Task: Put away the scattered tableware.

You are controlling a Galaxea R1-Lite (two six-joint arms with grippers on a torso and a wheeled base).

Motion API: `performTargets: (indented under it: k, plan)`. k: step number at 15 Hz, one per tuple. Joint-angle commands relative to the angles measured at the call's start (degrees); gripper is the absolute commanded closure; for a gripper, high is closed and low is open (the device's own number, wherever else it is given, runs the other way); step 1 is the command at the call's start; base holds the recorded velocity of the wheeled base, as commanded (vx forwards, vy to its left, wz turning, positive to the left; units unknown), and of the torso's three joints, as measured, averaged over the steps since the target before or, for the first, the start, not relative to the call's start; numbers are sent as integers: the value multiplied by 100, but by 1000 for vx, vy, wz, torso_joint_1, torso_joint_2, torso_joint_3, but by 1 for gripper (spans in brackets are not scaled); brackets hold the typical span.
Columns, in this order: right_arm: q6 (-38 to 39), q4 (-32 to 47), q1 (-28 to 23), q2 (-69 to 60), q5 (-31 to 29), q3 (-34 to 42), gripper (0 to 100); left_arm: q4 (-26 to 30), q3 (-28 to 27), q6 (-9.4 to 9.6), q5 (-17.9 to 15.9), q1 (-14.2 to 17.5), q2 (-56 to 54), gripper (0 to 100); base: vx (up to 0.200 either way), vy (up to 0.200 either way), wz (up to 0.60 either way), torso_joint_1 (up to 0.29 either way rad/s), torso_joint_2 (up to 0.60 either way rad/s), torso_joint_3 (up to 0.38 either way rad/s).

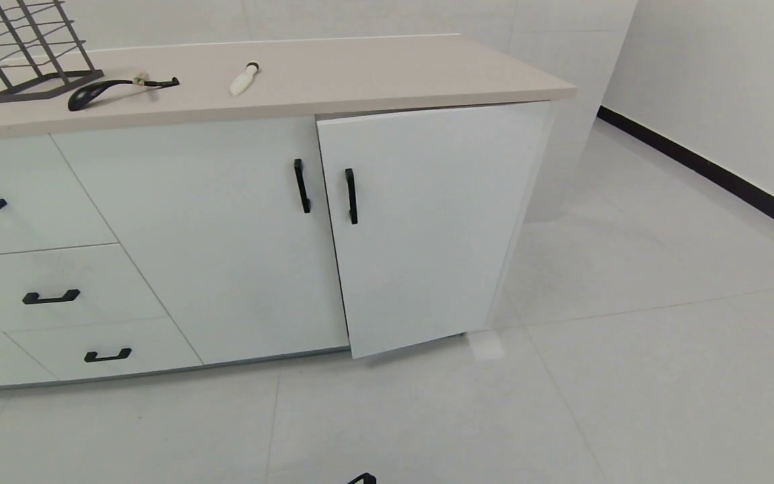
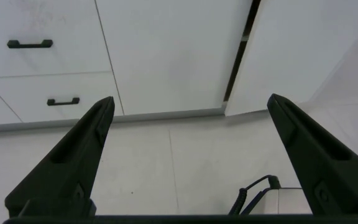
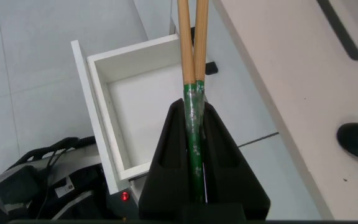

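Chopsticks (image 3: 183,43), green-wrapped at one end, are clamped in the right tool (image 3: 194,111) over an open white drawer (image 3: 142,106) beside the desk (image 3: 278,62), their far ends cut off by the frame. A black spoon (image 1: 91,93) and a small white piece (image 1: 244,78), hard to identify, lie near the desk's front edge. The left tool (image 2: 190,99) hangs spread wide over open floor (image 2: 185,162) before a cabinet door (image 1: 427,222) standing ajar.

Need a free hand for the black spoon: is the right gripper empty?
No, the right gripper is shut on the green ends of two wooden chopsticks.
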Motion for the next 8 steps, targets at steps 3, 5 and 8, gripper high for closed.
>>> performTargets:
  k: [3, 5, 8]
  plan:
    - [12, -2, -1, -2, 6, 7, 100, 9, 2, -6, 2, 2, -9, 0, 0, 200, 0, 5, -1, -1]
    - [12, -2, -1, -2, 6, 7, 100, 0, 2, -6, 2, 2, -9, 0, 0, 200, 0, 2, 2, 0]
    - [12, -2, -1, -2, 15, 7, 100, 9, 2, -6, 2, 2, -9, 0, 0, 200, 0, 4, -1, 6]
